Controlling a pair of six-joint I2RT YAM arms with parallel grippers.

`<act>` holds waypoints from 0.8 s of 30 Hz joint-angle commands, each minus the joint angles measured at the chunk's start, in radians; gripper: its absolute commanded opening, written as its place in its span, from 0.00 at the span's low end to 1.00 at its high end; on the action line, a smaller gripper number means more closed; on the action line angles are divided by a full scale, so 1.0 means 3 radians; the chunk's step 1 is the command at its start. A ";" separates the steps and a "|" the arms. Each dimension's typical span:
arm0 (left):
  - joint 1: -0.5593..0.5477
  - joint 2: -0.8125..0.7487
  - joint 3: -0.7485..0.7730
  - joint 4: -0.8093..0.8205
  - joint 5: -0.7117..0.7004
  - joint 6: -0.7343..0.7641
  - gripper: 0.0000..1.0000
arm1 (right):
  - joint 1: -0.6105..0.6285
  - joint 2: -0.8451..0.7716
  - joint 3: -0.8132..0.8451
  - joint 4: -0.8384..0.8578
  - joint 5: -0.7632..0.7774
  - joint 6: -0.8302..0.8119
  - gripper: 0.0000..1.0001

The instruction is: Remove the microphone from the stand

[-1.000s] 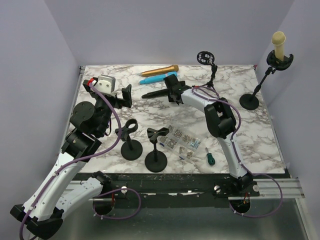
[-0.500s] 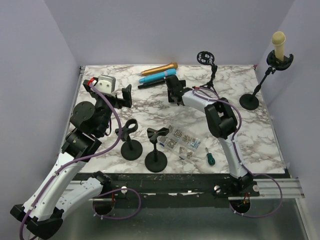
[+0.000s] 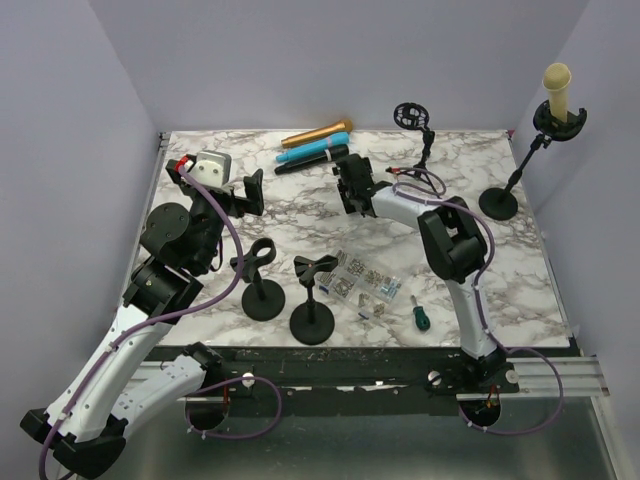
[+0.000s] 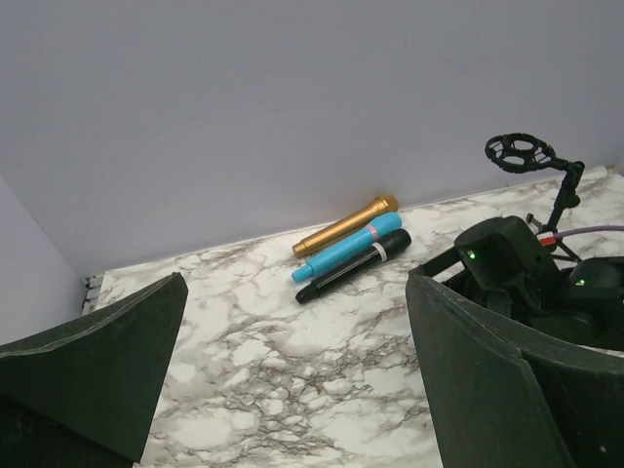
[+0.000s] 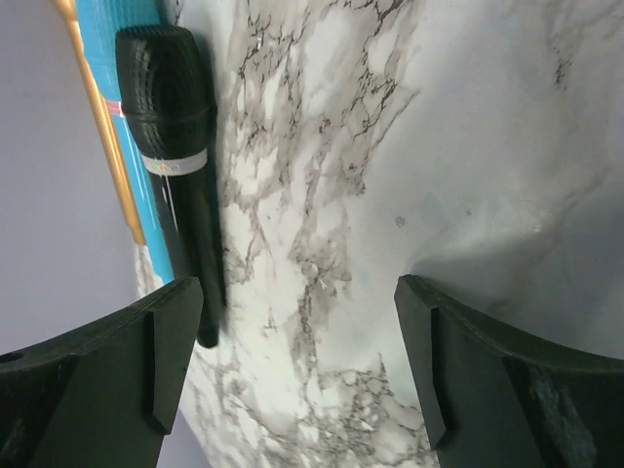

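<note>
Your right gripper [image 5: 297,302] hangs empty, fingers spread, beside the black microphone [image 5: 168,107] lying flat (against the blue microphone [image 4: 346,247]) — left gripper [image 4: 292,322] spread wide too

I see a white marble table [image 3: 480,260] veined in grey and black, carrying a gold microphone [image 3: 316,133], a blue microphone [image 3: 305,153] with a pinkish band, and a black microphone [image 3: 312,161] with a white band. To my right, a cream microphone [image 3: 558,88] tops a black stand [image 3: 520,170]; the screwdriver [image 3: 420,317] has a green handle. The walls [image 3: 350,50] read pale lavender.
</note>
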 commanded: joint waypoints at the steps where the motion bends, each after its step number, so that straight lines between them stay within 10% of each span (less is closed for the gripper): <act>1: -0.0003 -0.0014 -0.0021 0.0087 -0.0065 0.0015 0.98 | 0.0021 -0.0234 -0.0340 0.0131 -0.0119 -0.0877 0.89; 14: -0.0008 0.0011 -0.0001 0.0044 -0.0008 -0.0030 0.99 | 0.0036 -0.1359 -0.1114 0.0434 -0.0597 -0.2924 0.94; 24: -0.0124 -0.0041 0.0002 0.0004 0.0022 -0.0025 0.98 | 0.0031 -0.2749 -0.1605 0.0148 -0.2401 -0.3876 1.00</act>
